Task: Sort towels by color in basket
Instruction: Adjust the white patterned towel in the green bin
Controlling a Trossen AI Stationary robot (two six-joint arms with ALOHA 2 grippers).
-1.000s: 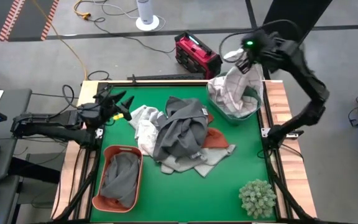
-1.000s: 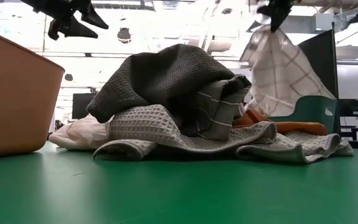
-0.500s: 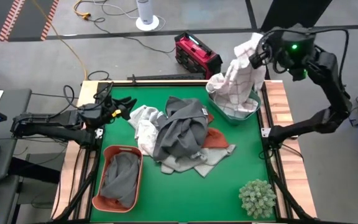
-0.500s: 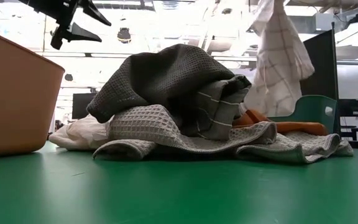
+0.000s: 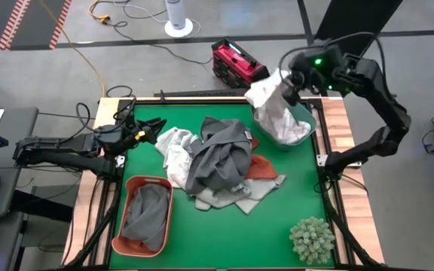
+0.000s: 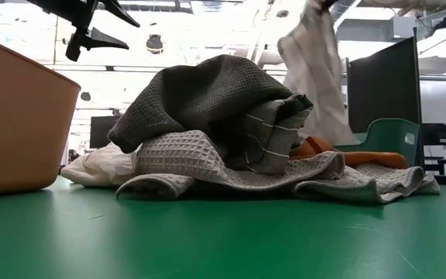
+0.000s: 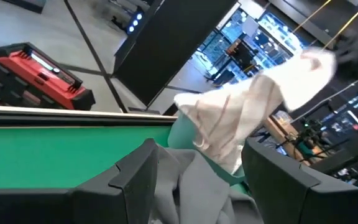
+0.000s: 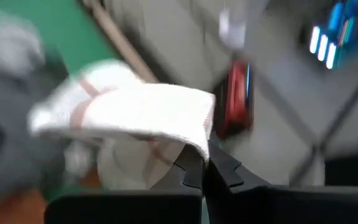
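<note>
White checked towel (image 5: 271,102) hangs from the right end effector (image 5: 291,81), whose fingers are pinched together on its top edge. It dangles above the green basket (image 5: 304,134) at the table's (image 5: 277,218) far right corner, its lower folds apparently already down among the pale cloth inside. In the low view the towel (image 6: 310,70) drapes long and slack behind the central pile.

Step in hand, as judged: drop this light towel into the green basket. To do it well, the arm should lower until most of the cloth has gathered inside the rim, centred over the basket, then let go; releasing high risks a corner draping over the edge. The hanging cloth looks to be swinging, so a short pause should help.

Remaining pile (image 5: 221,162) sits mid-table: dark grey towel on top, grey checked and pale ones beneath, rust-orange one (image 5: 261,167) peeking out on the basket side. Orange basket (image 5: 126,241) at the near left holds a grey towel (image 5: 145,211).

Left end effector (image 5: 145,129) waits with fingers apart, raised over the table's left edge, holding nothing.
</note>
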